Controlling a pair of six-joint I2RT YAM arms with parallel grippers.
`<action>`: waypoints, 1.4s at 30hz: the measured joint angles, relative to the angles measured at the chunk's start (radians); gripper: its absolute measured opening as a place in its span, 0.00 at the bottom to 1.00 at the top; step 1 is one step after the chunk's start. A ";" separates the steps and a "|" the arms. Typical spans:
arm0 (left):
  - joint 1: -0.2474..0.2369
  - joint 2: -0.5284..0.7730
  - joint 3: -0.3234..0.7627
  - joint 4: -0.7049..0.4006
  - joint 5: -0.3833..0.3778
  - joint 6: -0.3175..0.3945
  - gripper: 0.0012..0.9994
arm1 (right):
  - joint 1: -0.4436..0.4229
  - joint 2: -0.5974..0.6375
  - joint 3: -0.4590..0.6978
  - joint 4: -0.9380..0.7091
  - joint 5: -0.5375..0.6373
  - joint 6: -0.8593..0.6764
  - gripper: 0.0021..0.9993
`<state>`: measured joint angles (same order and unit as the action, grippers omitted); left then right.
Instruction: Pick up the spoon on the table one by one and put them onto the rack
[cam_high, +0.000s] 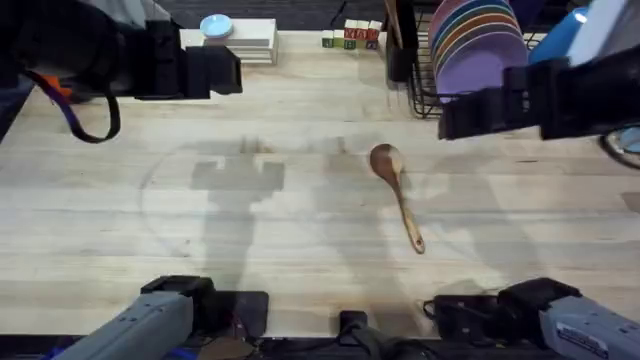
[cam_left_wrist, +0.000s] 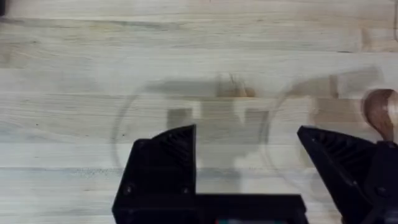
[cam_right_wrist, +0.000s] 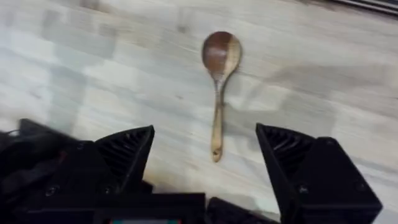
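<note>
Pale wood planks with plain grain make up the counter (cam_high: 300, 215), and a single brown wooden spoon (cam_high: 397, 195) lies flat on it just right of centre in the overhead view, its darker round bowl toward eleven o'clock and its slim handle tapering toward five o'clock. Nothing touches the spoon. The black wire rack (cam_high: 440, 75) stands at the far right of the counter, at about one o'clock from the spoon, bearing upright plates with a purple plate (cam_high: 480, 70) foremost. The right end effector (cam_right_wrist: 205, 152) hangs above the spoon, its black fingers spread wide apart with the handle showing in the gap between them and not touched. The left end effector (cam_left_wrist: 249, 155) hovers over bare counter at about nine o'clock from the spoon, fingers likewise apart and holding nothing; the spoon's bowl shows just beyond one finger in the left wrist view. At the far edge sit what may be a stack of white boards (cam_high: 240, 42) with a pale blue disc (cam_high: 215, 26) on top, though they are too small to be sure.
</note>
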<state>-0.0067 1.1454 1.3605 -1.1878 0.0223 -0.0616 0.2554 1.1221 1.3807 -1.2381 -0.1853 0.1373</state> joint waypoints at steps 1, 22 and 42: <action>0.000 0.000 0.000 -0.001 0.000 0.000 0.99 | 0.013 0.000 -0.018 0.016 0.021 0.006 1.00; 0.000 0.000 0.000 -0.002 0.000 0.000 0.99 | 0.267 0.001 -0.421 0.334 0.292 0.281 1.00; 0.000 0.000 0.000 -0.002 0.000 0.000 0.99 | 0.276 0.167 -0.539 0.503 0.328 0.361 1.00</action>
<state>-0.0067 1.1454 1.3609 -1.1896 0.0219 -0.0616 0.5317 1.2891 0.8421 -0.7355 0.1429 0.4984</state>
